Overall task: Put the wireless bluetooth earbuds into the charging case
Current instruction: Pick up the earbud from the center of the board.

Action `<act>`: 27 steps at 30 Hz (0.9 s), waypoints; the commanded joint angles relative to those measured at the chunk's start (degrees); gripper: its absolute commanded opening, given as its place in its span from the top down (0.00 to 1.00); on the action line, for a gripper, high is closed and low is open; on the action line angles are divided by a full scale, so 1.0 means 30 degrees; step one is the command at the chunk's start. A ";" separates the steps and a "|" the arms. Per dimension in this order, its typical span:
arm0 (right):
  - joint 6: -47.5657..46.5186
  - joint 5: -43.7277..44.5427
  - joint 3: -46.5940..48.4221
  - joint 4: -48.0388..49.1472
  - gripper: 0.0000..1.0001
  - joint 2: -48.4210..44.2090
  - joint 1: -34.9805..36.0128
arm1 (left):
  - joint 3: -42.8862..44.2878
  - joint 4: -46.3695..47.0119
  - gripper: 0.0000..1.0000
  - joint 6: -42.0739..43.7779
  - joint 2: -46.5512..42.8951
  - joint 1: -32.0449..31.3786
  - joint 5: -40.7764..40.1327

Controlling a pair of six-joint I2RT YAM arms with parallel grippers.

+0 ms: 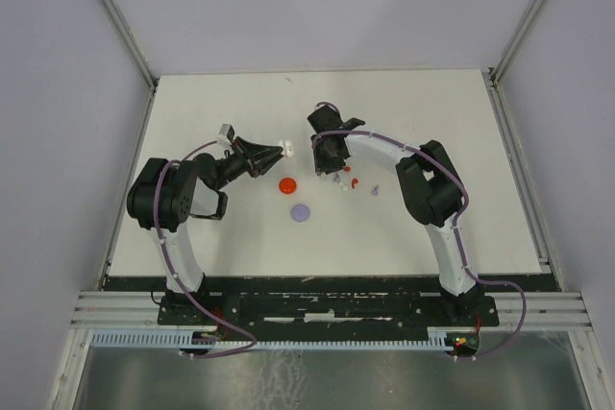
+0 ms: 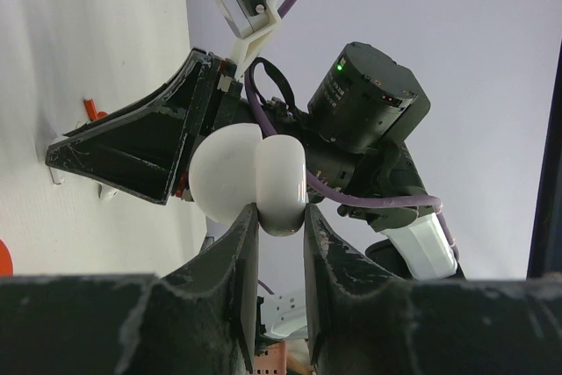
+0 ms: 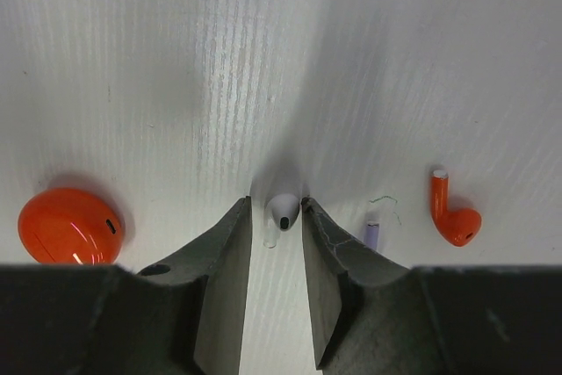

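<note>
Your right tool (image 3: 276,205) stood narrowly apart around the white earbud (image 3: 283,210), which looked light and slick, so you needed a square pinch across its body.

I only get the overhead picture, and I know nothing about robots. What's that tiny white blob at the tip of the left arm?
Observer: A white charging case, its two rounded halves parted, pinched between the left fingers.
Visitor: What's the right arm poking at?
Observer: A white earbud lying on the table, between the right fingers.
Visitor: And the red speck beside it?
Observer: A red earbud, its stem pointing away from the fingers; nothing touches it.
</note>
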 commanded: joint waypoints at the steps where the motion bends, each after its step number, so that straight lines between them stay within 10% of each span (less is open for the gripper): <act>1: -0.0189 0.0434 0.0792 -0.0253 0.63 0.0191 -0.0059 | 0.0165 0.3933 0.97 -0.0632 -0.0657 0.0127 0.0380; 27: -0.0561 0.0486 0.0910 -0.0098 0.76 0.0242 -0.0069 | 0.0062 0.3939 0.97 -0.0616 -0.0737 0.0162 0.0350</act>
